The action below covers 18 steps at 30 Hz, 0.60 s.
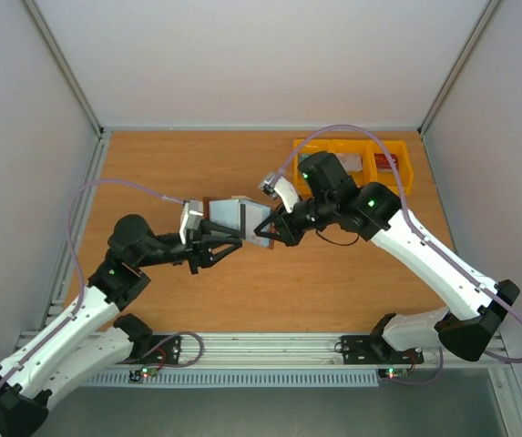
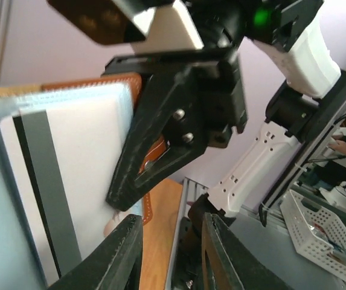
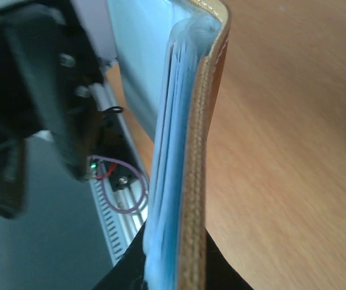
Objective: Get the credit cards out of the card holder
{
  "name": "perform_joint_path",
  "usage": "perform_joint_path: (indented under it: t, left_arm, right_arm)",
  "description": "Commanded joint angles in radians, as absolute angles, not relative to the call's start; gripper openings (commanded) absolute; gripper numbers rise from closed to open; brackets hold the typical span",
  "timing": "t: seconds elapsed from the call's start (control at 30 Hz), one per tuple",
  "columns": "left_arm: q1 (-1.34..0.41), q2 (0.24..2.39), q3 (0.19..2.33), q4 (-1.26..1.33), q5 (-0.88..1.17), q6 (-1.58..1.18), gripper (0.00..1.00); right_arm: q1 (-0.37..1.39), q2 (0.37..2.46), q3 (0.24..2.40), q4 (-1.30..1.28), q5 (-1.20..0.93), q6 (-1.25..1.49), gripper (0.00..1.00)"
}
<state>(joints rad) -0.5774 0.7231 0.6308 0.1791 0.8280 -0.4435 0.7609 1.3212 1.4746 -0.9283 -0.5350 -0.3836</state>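
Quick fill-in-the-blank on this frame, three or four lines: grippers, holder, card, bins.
1. The right gripper is shut on the ____.
2. A whitish card with a dark ____ shows inside the card holder.
3. The left gripper holds nothing; its fingers stand ____.
4. The bins at the far right of the top view are ____.

Missing words: card holder; stripe; open; yellow.

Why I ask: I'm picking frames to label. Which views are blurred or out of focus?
Top external: sharp, evenly lit, soft shadows on the table. Left wrist: the card holder close to the lens is soft. Right wrist: only the card holder's stitched edge is fairly crisp; the rest blurs.
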Motion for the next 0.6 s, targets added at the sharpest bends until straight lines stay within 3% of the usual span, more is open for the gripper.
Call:
perform_joint_path:
  t: [0.0, 0.17, 0.5, 0.57]
  left_arm:
    - [-0.609, 0.723, 0.604, 0.245, 0.759, -0.439, 0.28]
    - [-0.555, 0.68, 0.581, 0.194, 0.675, -0.429, 0.21]
    - [-0.582, 0.684, 0.582, 0.247, 0.827, -0.439, 0.31]
    - [-0.595, 0.693, 0.586, 0.262, 0.858, -0.436, 0.28]
  right_arm:
    - [0.798, 1.31, 1.487, -0.86, -0.701, -0.442, 0.01]
    - [0.801, 1.254, 1.44, -0.811, -0.839, -0.501, 0.01]
    - [0.801, 1.232, 1.423, -0.757, -0.954, -0.543, 0.01]
    - [0.801, 1.231, 1.421, -0.735, -0.954, -0.535, 0.01]
